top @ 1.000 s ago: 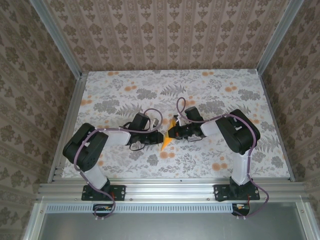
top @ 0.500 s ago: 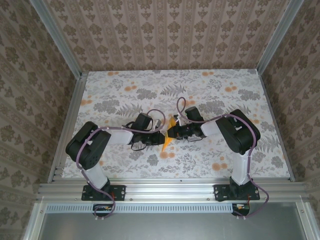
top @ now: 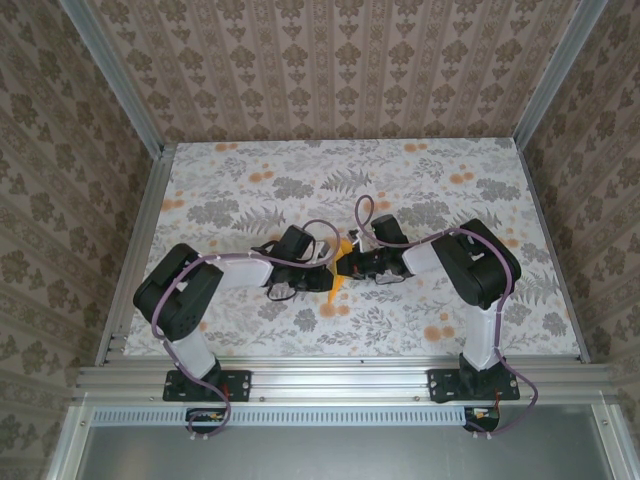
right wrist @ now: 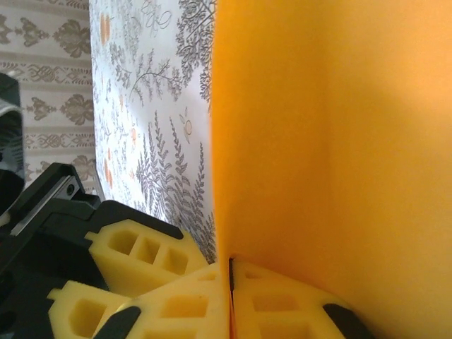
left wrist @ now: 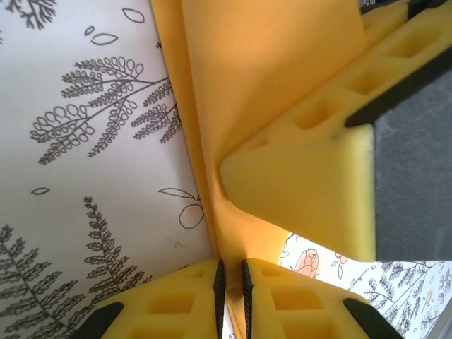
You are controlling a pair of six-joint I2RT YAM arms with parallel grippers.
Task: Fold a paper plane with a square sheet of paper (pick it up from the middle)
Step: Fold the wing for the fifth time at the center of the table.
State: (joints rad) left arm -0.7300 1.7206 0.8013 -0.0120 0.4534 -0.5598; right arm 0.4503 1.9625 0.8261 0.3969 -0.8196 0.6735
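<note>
The square sheet of paper (top: 331, 290) is bright orange and folded into a narrow shape, held upright between the two grippers near the table's middle front. My left gripper (top: 325, 270) is slightly open at its lower edge; in the left wrist view the paper (left wrist: 268, 70) runs up from the parted jaws of that gripper (left wrist: 231, 279). My right gripper (top: 343, 266) meets it from the right and is shut on the same paper (right wrist: 325, 141), its jaws (right wrist: 231, 275) pressed tight. One right finger (left wrist: 304, 183) lies against the sheet. The left fingers (right wrist: 141, 247) sit close beside.
The table (top: 300, 180) has a floral-print cover with small orange flowers. Patterned walls and aluminium rails (top: 140, 250) close it in on three sides. Purple cables (top: 362, 210) loop over both wrists.
My left gripper has slid to the right, closing up against the right gripper. The paper stays held between them and the right arm has hardly moved.
</note>
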